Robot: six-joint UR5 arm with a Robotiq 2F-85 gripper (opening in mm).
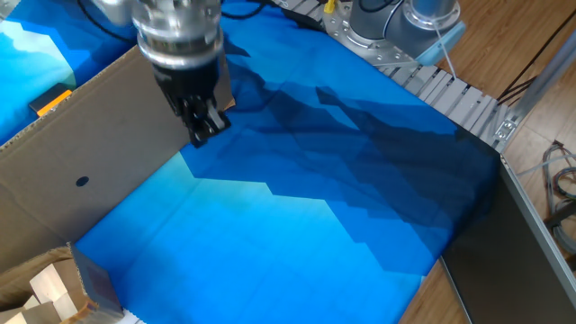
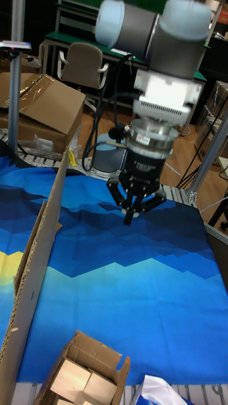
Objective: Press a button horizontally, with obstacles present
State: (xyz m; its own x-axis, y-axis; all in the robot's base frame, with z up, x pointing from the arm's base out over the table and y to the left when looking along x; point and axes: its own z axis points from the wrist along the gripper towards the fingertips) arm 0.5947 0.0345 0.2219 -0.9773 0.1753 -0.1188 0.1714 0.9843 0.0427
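A large brown cardboard sheet, the obstacle (image 1: 108,144), stands upright along the left of the blue cloth, with a small dark dot on its face. In the tall fixed view the obstacle (image 2: 39,253) shows edge-on. Behind its top edge the yellow-orange button (image 1: 50,100) peeks out, partly hidden. My gripper (image 1: 203,129) hangs pointing down at the cardboard's right end, above the cloth. In the tall fixed view the gripper (image 2: 130,219) has its fingertips meeting, shut on nothing, to the right of the sheet.
An open cardboard box (image 1: 54,288) with pale wooden blocks sits at the near left corner, also seen as the box (image 2: 82,373). The arm's base (image 1: 400,27) and a ribbed metal rail (image 1: 459,99) lie at the far right. Blue cloth (image 1: 297,198) covers the table.
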